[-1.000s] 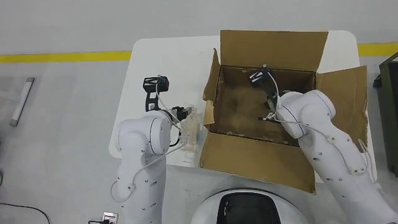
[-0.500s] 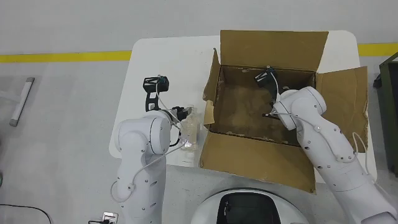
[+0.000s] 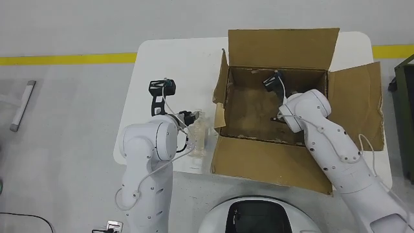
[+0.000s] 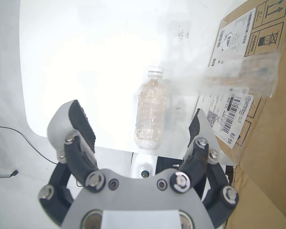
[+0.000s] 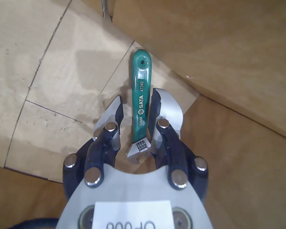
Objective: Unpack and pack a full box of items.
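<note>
Lined up on the green-handled steel wrench (image 5: 140, 82) on the floor of the open brown cardboard box (image 3: 283, 48).
Straddled by the right pincer (image 5: 138, 99), parted wider than the handle, gripping nothing yet; set lengthwise, likely for a clean squeeze. Box wall close at the handle end, bare floor alongside, exit straight up. Hovering wide open, empty, with the left pincer (image 4: 137, 115) above the clear plastic bottle (image 4: 150, 110) lying on the white table (image 4: 85, 36) beside the box.

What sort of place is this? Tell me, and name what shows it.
Probably a warehouse or factory-floor work cell: a bare grey floor with a painted yellow line, a white table, and a cardboard box bearing shipping labels.
</note>
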Controlling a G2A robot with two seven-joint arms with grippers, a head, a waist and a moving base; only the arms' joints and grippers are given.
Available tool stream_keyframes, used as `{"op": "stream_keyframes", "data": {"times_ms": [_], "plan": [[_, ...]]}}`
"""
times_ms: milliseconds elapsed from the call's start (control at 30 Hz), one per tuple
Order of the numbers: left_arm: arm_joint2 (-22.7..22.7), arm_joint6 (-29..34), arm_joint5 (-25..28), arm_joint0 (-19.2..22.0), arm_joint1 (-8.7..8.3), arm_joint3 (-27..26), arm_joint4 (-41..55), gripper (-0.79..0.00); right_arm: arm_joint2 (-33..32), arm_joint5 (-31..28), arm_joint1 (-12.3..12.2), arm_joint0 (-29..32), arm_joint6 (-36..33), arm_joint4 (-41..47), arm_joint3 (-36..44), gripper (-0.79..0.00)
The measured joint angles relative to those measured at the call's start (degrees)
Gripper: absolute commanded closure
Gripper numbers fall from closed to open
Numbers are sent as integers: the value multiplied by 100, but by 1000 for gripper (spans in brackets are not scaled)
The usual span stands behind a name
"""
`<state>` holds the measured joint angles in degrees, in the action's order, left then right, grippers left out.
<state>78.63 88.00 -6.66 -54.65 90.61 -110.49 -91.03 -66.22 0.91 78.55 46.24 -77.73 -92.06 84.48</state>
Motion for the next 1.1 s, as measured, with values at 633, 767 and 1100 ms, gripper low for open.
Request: {"op": "stream_keyframes", "data": {"times_ms": [633, 767, 1100], "plan": [[0, 0, 0, 0, 0, 0, 0, -785, -275, -422, 32, 144, 5, 707, 169, 0], [0, 0, 0, 0, 0, 0, 0, -785, -332, -545, 22, 301, 24, 908, 488, 0], [0, 0, 0, 0, 0, 0, 0, -785, -354, -709, 2, 562, 92, 1088, 1136, 0]]}}
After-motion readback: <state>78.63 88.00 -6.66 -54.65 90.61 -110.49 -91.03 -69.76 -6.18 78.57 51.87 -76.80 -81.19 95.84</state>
